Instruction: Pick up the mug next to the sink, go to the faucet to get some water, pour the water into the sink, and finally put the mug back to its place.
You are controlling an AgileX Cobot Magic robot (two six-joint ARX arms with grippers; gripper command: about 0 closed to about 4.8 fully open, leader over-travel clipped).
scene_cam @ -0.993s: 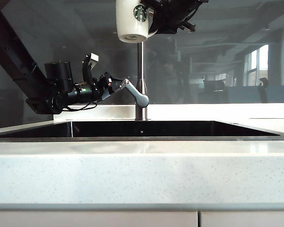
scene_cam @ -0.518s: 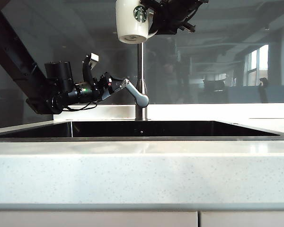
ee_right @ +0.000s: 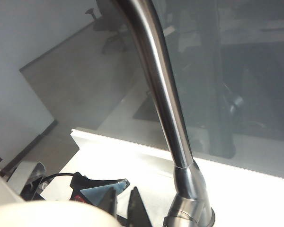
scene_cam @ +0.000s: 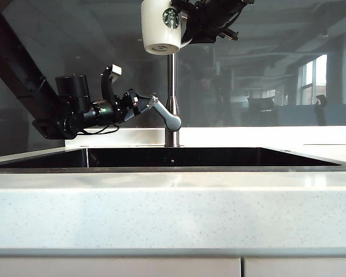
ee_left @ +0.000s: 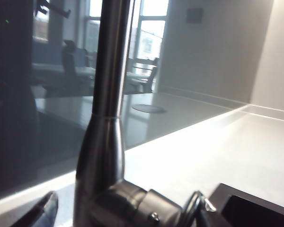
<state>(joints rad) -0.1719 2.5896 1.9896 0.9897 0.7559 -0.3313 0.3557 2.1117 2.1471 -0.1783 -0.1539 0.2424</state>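
White counter (scene_cam: 173, 208), dark sink (scene_cam: 173, 157) behind it. Right gripper (scene_cam: 187, 22) is up top, clamped on the handle of the mug (scene_cam: 161, 26); mug upright, high above the sink, in front of the faucet (scene_cam: 171, 86) pipe. Left gripper (scene_cam: 145, 104) is at the lever (scene_cam: 164, 114), jaws apart around it.
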